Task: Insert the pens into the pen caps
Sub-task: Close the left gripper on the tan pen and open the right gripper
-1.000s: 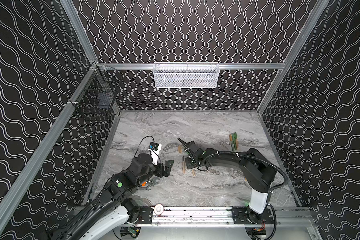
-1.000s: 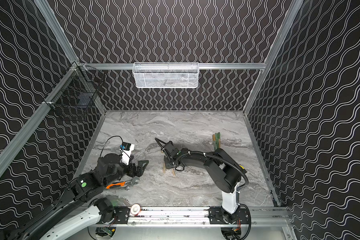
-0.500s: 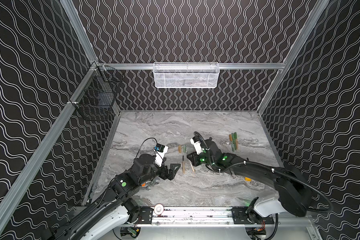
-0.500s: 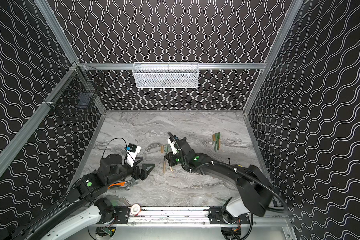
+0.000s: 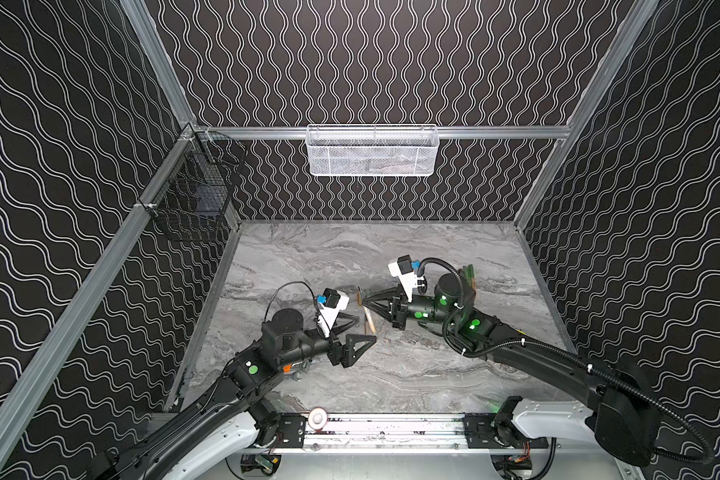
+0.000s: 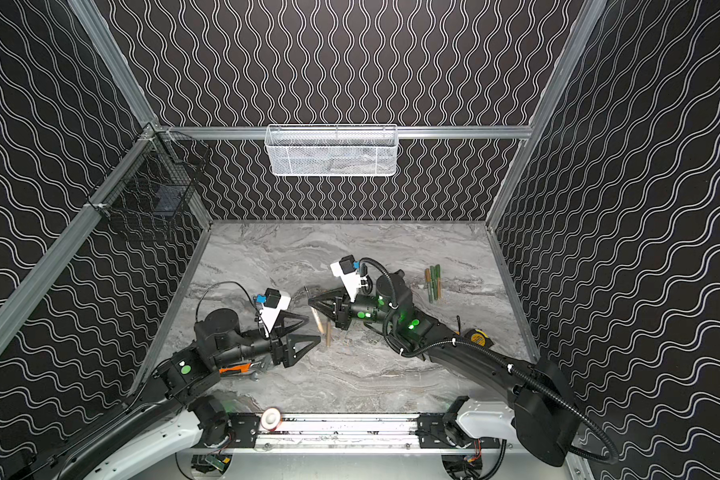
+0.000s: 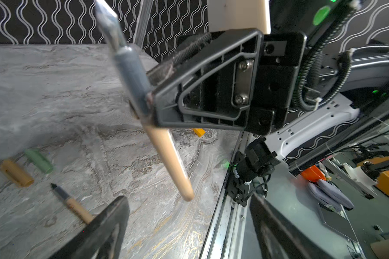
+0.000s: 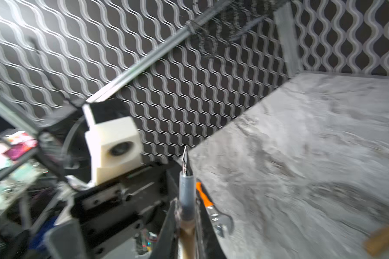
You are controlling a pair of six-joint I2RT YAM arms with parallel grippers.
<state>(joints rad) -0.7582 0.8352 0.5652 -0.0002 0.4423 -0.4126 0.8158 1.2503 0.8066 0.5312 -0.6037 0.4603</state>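
Wrench (image 6: 242, 369), orange handle, lies under the left arm. The left gripper (image 6: 313, 329) hangs over the table (image 6: 350, 374), jaws spread, nothing in them. Just beyond its tips is a tan pen (image 7: 166, 145), tilted, nib end higher. The right gripper (image 5: 363, 300) is clamped on it where grey section meets barrel. A loose pen (image 7: 72, 204), tan cap (image 7: 16, 172) and green cap (image 7: 38, 160) lie on the marble. Far right is a row of tan and green pens (image 6: 433, 282).

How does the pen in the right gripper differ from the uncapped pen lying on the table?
The gripped pen is off the table and tilted; the other pen lies flat on it. The right gripper clamps the gripped pen; nothing holds the other pen. Both are tan, grey-fronted, uncapped.
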